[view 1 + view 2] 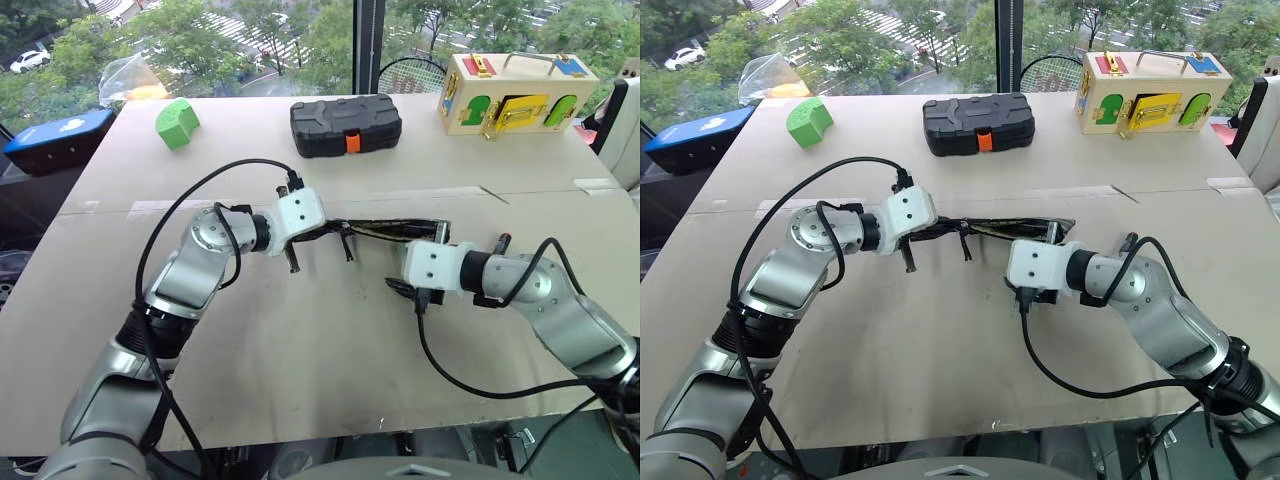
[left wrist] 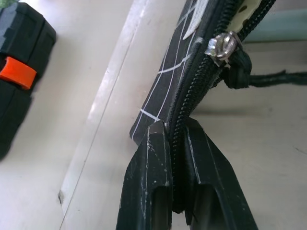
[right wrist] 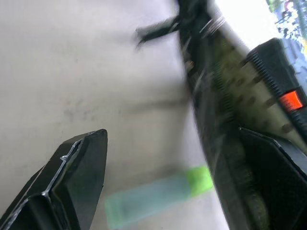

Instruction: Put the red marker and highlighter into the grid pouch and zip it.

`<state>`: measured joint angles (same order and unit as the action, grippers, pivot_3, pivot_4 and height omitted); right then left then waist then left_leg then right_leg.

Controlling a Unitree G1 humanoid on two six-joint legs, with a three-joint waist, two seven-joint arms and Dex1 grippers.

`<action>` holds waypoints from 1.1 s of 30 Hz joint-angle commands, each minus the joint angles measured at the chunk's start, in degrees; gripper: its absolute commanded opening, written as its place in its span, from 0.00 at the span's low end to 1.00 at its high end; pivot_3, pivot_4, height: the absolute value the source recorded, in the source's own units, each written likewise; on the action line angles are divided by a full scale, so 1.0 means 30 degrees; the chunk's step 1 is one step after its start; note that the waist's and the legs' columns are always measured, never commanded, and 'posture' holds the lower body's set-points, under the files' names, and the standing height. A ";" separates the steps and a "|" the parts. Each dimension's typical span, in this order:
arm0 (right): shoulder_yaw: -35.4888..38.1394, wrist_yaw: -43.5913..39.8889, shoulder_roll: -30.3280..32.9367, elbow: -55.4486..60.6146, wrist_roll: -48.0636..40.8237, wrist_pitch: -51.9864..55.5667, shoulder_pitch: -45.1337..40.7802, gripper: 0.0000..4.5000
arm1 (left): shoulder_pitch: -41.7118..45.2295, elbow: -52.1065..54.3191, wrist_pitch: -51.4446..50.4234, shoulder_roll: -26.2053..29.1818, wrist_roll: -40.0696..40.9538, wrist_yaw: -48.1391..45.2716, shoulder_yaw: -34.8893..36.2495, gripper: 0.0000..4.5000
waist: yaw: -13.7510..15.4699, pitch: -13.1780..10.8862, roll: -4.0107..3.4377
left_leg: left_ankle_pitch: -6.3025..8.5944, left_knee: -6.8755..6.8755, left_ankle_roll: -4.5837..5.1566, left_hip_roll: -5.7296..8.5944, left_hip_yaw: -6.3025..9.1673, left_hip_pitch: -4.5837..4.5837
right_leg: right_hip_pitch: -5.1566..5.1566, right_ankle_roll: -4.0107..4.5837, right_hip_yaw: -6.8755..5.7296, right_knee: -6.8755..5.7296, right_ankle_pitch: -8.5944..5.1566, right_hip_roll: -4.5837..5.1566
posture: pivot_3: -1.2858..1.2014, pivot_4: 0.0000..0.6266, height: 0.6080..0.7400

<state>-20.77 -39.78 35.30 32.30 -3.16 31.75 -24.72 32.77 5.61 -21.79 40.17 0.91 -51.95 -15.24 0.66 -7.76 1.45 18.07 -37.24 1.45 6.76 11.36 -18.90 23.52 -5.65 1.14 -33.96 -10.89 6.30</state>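
Note:
The grid pouch stands on edge above the middle of the table, stretched between the two arms. My left gripper is shut on the zipper edge at the pouch's left end. The metal zipper pull and its black cord lie just beyond that grip. My right gripper is open, low in front of the pouch's right end. The pale green highlighter lies flat on the table between its spread fingers, beside the pouch. The red marker is mostly hidden behind my right arm.
A black hard case with an orange latch sits behind the pouch. A green block is at the back left, a wooden latch box at the back right, and a blue object off the table's left edge.

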 commanded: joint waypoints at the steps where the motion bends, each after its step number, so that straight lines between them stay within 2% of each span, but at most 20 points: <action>1: 0.1976 -0.0198 -0.1002 0.1553 -0.2409 0.0929 0.0252 0.99 | -0.0078 0.0076 0.0499 0.0260 -0.0692 0.0272 0.0246 0.00 | 0.0064 -0.0001 -0.0002 | 0.0000 0.0001 0.0000 0.0001 0.0003 0.0000 | 0.0000 0.0001 0.0001 -0.0001 0.0000 0.0000 | 0.52 0.24 1.00; 9: 0.2988 0.0437 -0.1414 0.2299 -0.3960 0.2941 0.1011 0.99 | -0.0275 0.0412 0.0294 -0.0332 -0.0447 0.0361 0.0754 0.00 | 0.0103 0.0004 0.0007 | 0.0001 -0.0017 0.0000 0.0016 0.0016 -0.0001 | 0.0003 0.0003 -0.0004 -0.0004 0.0002 0.0000 | 0.52 0.24 1.00; 17: 0.5752 0.3937 -0.3055 0.4050 -0.6018 1.0237 0.2908 0.99 | -0.0980 -0.0425 -0.0280 0.0298 -0.0667 0.0992 0.2069 0.00 | 0.0073 0.0005 0.0003 | 0.0003 -0.0006 -0.0003 0.0009 0.0017 0.0002 | 0.0010 0.0010 -0.0004 -0.0007 0.0005 -0.0006 | 0.52 0.24 1.00; 22: 0.5029 0.7161 -0.5115 0.2378 -0.4906 1.3098 0.2428 0.99 | -0.1037 -0.0521 -0.0886 0.0776 -0.0989 0.1045 0.2087 0.00 | 0.0066 0.0011 0.0013 | 0.0003 -0.0012 -0.0003 0.0012 0.0005 0.0005 | 0.0007 0.0018 0.0000 -0.0007 0.0013 -0.0006 | 0.52 0.24 1.00; 28: 0.3579 0.9313 -0.6284 -0.1135 -0.3235 1.3015 0.1541 0.99 | -0.1230 0.0116 -0.1201 0.0834 -0.1183 0.0970 0.1806 0.00 | 0.0064 -0.0004 -0.0022 | 0.0003 -0.0009 -0.0005 0.0012 -0.0011 0.0010 | 0.0017 0.0021 0.0008 -0.0014 0.0014 -0.0017 | 0.52 0.24 1.00; 29: 0.3436 0.9511 -0.6223 -0.1403 -0.3009 1.2971 0.1554 0.90 | -0.1240 0.0273 -0.1309 0.0801 -0.1165 0.0975 0.1793 0.00 | 0.0070 -0.0002 -0.0019 | 0.0003 -0.0005 -0.0005 0.0012 -0.0005 0.0009 | 0.0017 0.0022 0.0005 -0.0010 0.0014 -0.0016 | 0.52 0.24 1.00; 31: 0.3358 0.9584 -0.5814 -0.1459 -0.2781 1.2979 0.1696 0.81 | -0.1271 0.0561 -0.1409 0.0720 -0.1174 0.0999 0.1725 0.00 | 0.0059 -0.0006 -0.0026 | 0.0003 -0.0004 -0.0005 0.0014 -0.0003 0.0008 | 0.0016 0.0022 0.0001 -0.0003 0.0014 -0.0016 | 0.52 0.24 1.00; 33: 0.3345 0.9505 -0.5493 -0.1336 -0.2720 1.2980 0.1819 0.60 | -0.1299 0.0699 -0.1481 0.0663 -0.1187 0.1034 0.1685 0.00 | 0.0055 0.0002 -0.0017 | 0.0004 -0.0005 -0.0005 0.0015 -0.0007 0.0007 | 0.0015 0.0021 0.0006 0.0001 0.0014 -0.0013 | 0.52 0.24 1.00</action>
<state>-10.97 -11.98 17.78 27.11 -12.65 70.92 -19.46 28.70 4.89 -26.13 42.14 -2.38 -49.08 -10.55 0.82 -7.75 1.40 18.08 -37.25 1.43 6.80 11.34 -18.88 23.57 -5.59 1.16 -33.96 -10.85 6.26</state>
